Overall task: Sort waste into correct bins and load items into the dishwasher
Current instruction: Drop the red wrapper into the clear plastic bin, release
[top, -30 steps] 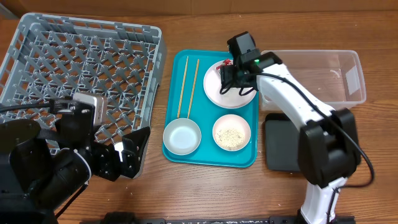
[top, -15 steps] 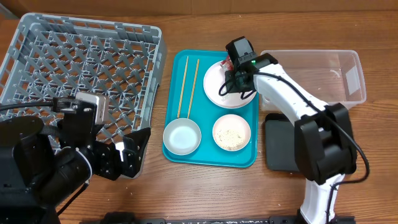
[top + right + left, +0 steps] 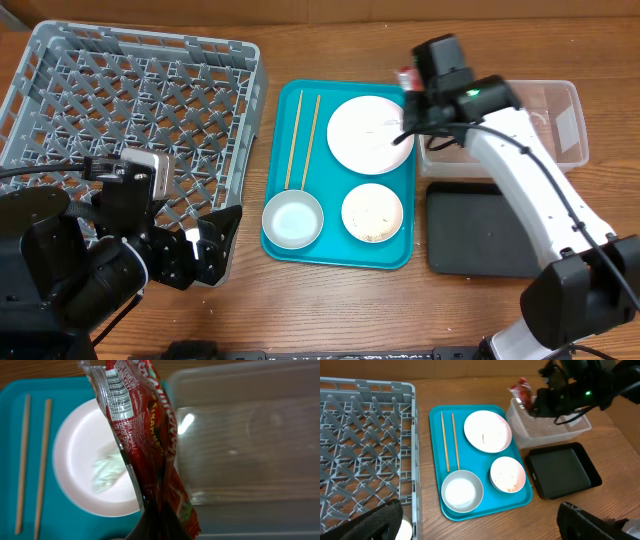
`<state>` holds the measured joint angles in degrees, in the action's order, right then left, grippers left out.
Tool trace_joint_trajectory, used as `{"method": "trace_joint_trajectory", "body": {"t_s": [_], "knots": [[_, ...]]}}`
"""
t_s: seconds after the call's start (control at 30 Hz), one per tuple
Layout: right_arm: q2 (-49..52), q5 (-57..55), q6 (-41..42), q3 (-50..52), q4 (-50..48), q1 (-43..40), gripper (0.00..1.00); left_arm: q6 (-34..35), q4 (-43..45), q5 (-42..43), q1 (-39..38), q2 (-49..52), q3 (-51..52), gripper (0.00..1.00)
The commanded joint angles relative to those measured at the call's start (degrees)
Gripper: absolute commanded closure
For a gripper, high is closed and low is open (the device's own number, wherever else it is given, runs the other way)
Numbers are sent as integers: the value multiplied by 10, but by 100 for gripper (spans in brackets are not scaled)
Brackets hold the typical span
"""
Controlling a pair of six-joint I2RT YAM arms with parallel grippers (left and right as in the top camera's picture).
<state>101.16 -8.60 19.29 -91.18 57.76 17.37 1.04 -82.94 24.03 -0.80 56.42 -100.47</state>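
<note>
My right gripper point(image 3: 412, 88) is shut on a red snack wrapper point(image 3: 405, 75), which hangs above the seam between the teal tray point(image 3: 400, 255) and the clear plastic bin point(image 3: 520, 125). In the right wrist view the wrapper point(image 3: 145, 435) rises from the closed jaws of that gripper point(image 3: 160, 525), with the white plate point(image 3: 85, 470) to its left. On the tray lie the plate point(image 3: 370, 133), a bowl with food residue point(image 3: 372, 212), an empty bowl point(image 3: 293, 220) and two chopsticks point(image 3: 300, 140). My left gripper point(image 3: 477, 530) stands open and empty near the front left of the table.
The grey dish rack point(image 3: 130, 100) fills the back left. A black bin point(image 3: 480, 230) sits in front of the clear bin on the right. My left arm's bulk point(image 3: 90, 270) covers the rack's front corner.
The right gripper closed on the wrapper, lifted it off the white plate and carried it right and back to the clear bin's left edge. The left arm stayed put.
</note>
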Motion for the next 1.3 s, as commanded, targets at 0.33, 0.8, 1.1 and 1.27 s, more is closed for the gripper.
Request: {"method": "trace_joint_trajectory", "body": {"t_s": [0.33, 0.8, 1.1, 1.27], "knots": [[19, 32, -26, 39, 37, -68, 40, -13, 0, 6, -4, 1, -8, 0], [42, -11, -26, 38, -127, 136, 10, -13, 0, 6, -4, 1, -8, 0], [169, -98, -18, 38, -209, 117, 16, -13, 0, 6, -4, 1, -8, 0], [203, -3, -1, 38, -210, 89, 48, -12, 0, 6, -4, 1, -8, 0]]}}
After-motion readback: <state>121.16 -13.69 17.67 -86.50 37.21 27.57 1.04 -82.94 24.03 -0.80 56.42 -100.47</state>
